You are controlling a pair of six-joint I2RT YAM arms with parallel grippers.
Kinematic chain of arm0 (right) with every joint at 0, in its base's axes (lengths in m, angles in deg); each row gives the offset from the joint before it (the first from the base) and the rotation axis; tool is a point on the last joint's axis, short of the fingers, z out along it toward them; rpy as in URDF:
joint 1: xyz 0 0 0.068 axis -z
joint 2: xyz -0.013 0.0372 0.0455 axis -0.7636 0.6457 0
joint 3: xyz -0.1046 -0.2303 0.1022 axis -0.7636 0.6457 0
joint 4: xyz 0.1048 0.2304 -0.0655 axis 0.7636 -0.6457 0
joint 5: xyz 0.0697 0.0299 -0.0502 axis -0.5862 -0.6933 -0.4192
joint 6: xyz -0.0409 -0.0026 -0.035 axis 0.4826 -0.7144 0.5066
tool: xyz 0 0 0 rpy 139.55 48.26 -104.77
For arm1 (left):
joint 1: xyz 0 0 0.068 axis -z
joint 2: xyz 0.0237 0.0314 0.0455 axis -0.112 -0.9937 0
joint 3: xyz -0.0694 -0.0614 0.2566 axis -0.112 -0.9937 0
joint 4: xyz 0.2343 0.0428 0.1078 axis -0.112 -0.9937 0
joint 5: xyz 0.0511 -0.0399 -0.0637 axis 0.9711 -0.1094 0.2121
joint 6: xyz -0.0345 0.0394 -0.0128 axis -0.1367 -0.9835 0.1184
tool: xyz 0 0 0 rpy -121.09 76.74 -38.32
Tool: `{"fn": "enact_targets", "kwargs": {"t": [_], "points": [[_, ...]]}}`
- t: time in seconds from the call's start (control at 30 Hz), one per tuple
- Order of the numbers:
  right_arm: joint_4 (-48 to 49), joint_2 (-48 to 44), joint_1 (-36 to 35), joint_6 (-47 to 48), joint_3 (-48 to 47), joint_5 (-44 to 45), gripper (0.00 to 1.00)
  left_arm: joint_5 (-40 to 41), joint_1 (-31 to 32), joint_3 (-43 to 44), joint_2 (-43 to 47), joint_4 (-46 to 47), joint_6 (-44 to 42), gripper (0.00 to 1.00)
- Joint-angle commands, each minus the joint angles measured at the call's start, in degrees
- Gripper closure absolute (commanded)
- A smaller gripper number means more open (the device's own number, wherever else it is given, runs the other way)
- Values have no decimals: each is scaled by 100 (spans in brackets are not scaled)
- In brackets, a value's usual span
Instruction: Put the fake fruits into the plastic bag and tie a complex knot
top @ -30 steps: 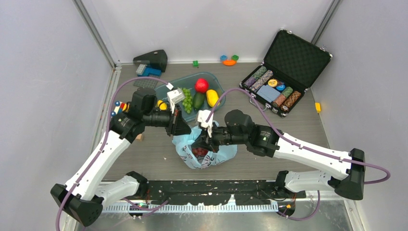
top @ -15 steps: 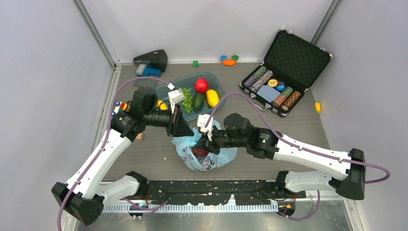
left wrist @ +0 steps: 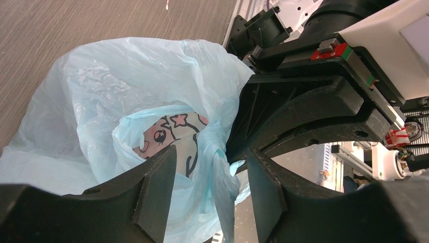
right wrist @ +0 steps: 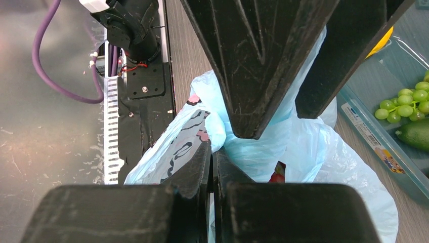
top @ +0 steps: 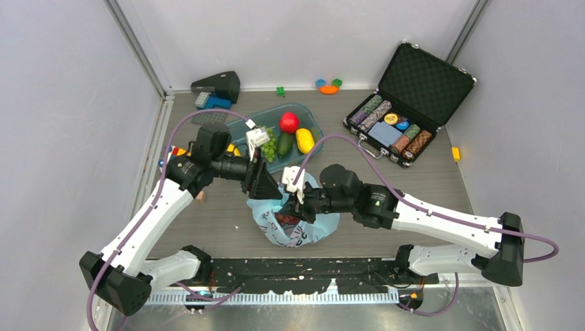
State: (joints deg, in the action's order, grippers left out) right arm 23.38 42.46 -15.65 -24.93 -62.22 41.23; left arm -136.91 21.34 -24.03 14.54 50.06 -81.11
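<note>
Though unclear overhead, wrist views show left end effector [left wrist: 211, 158] apart, right end effector [right wrist: 212, 148] pinching plastic bag [right wrist: 308, 152].

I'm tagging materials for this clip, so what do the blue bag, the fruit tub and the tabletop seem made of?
The plastic bag: thin plastic film, light blue, semi-see-through, crinkled into sharp folds.
The tub: stiffer clear plastic, blue-tinted and glossy; its contents show through.
The tabletop: grey wood-grain, matte, probably laminate rather than solid wood.
</note>
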Motion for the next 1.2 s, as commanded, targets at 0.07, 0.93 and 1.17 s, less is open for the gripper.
{"fn": "enact_targets", "kwargs": {"t": [0.07, 0.93, 1.17], "points": [[155, -131, -31, 66, -25, 41, 95, -41, 153, 204, -114, 11, -89, 46], [33, -824, -42, 81, -43, 544, 39, 515, 457, -90, 355, 1005, 494, 100], [-116, -1505, -40, 508, 1, 1321, 9, 566, 444, -497, 731, 1992, 1056, 100]]}}
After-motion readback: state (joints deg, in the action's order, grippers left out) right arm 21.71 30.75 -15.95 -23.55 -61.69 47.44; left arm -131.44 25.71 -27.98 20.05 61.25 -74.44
